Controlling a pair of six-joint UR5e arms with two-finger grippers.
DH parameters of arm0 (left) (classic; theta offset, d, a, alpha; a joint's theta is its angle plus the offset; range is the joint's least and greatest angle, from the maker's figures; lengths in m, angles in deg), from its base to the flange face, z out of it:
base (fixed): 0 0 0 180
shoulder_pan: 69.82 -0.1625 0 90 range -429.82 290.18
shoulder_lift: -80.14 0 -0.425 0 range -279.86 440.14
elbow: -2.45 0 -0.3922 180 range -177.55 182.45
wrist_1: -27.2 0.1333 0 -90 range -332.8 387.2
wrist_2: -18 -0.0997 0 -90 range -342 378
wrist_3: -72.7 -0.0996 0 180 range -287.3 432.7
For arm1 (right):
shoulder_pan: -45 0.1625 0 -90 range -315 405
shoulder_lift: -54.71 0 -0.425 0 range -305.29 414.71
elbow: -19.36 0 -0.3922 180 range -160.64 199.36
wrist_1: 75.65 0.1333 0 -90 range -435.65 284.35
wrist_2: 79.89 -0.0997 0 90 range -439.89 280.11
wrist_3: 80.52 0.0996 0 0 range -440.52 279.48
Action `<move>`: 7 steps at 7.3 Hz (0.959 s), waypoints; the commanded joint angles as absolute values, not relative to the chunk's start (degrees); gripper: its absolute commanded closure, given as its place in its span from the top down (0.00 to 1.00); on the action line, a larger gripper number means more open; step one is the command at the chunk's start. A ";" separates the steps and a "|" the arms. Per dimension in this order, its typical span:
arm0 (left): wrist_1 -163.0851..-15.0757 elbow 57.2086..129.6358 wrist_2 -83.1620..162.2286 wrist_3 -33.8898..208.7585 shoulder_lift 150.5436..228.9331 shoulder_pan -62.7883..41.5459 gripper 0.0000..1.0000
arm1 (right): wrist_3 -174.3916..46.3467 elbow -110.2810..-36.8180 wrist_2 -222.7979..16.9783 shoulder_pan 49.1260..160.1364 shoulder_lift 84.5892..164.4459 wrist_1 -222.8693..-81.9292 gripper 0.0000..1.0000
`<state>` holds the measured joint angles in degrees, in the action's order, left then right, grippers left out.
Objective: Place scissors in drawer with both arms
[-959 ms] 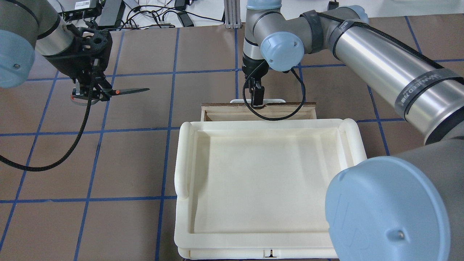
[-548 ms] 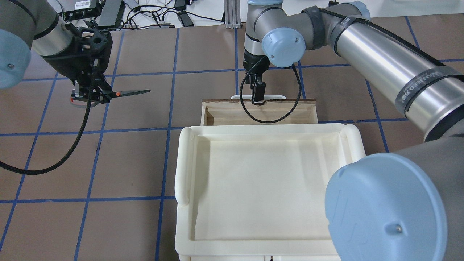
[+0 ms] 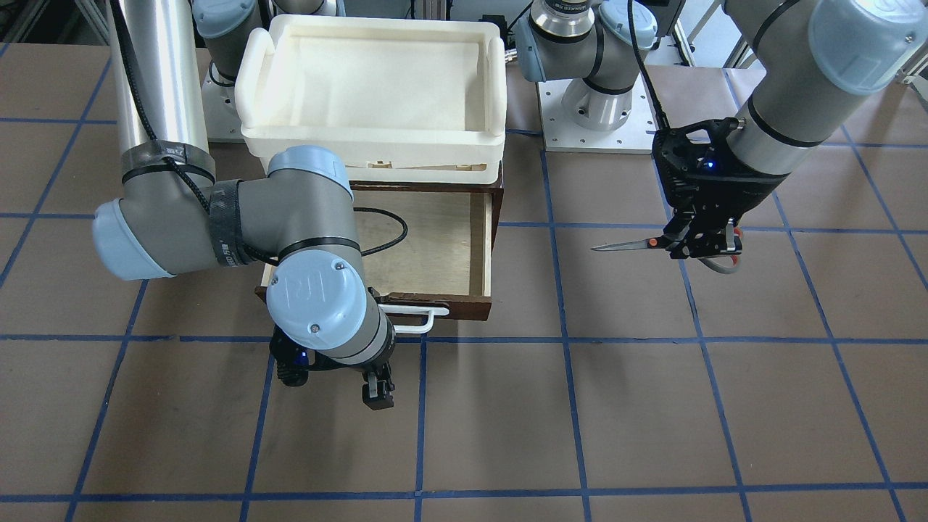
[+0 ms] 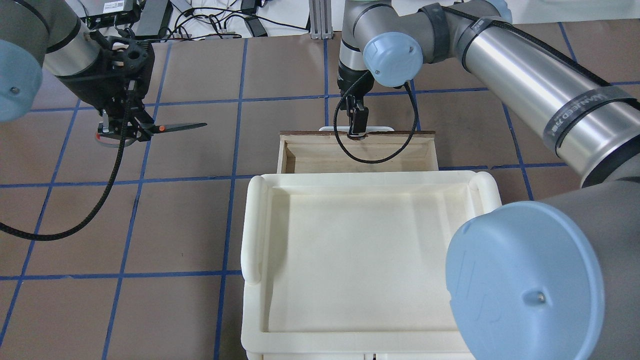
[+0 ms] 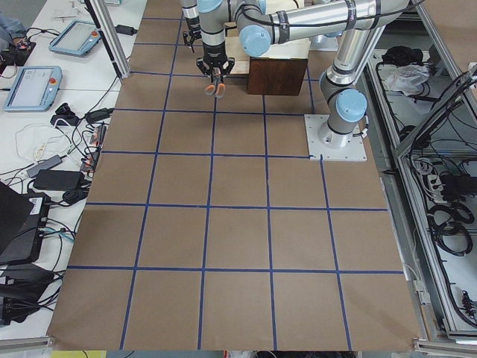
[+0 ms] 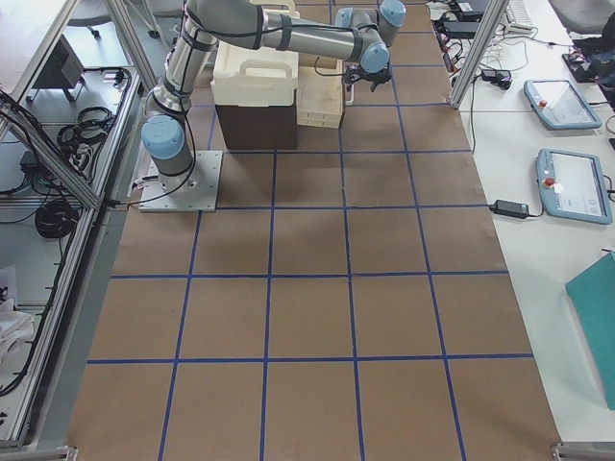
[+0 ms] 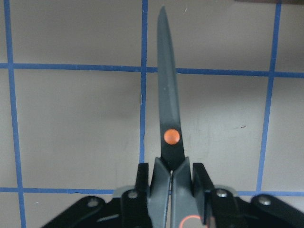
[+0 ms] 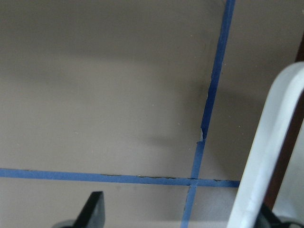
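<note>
**While the drawer stands open, the scissors hang in the left gripper**

Since the cream tray (image 4: 255,225) fills the bottom of the overhead view, only a strip of the drawer (image 4: 310,159) shows beyond it. The front-facing view shows its plywood floor bare and pulled well out.

At the drawer's front edge, upper centre, the right gripper (image 4: 357,125) hangs over the white handle (image 8: 270,142). Its wrist camera shows the fingers spread wide, with the bar running just beside one of them and not pinched.

In the upper left, well apart from the drawer, the left gripper (image 4: 131,129) is clamped on the scissors (image 4: 182,126). They are held clear above the table, blades closed and pointing toward the drawer.

The fingers (image 7: 142,183) pinch the grey shanks just behind the orange pivot, and the loops are tucked under the gripper. That looks a sound hold:
- It is close to the balance point.
- It is on plastic, not on the slick blades.

The scissors should be light and stiff, so sag is unlikely, though such a narrow pinch could let them swivel. They are best lowered close to the floor before release.
</note>
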<state>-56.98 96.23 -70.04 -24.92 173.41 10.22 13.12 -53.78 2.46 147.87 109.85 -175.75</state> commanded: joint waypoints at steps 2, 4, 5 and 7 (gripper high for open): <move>-56.91 96.15 -69.98 -24.86 173.22 10.25 0.15 | 12.20 -53.51 2.47 147.30 108.94 -175.85 1.00; -57.09 96.06 -69.89 -22.40 173.31 10.87 0.01 | 12.20 -52.11 2.38 147.30 108.41 -175.85 1.00; -57.18 95.62 -69.89 -22.31 173.13 11.04 0.00 | 12.11 -51.75 2.38 147.22 108.15 -175.85 1.00; -56.92 95.27 -73.47 -22.31 173.74 13.84 0.00 | 11.68 -51.05 2.29 147.30 108.06 -175.85 1.00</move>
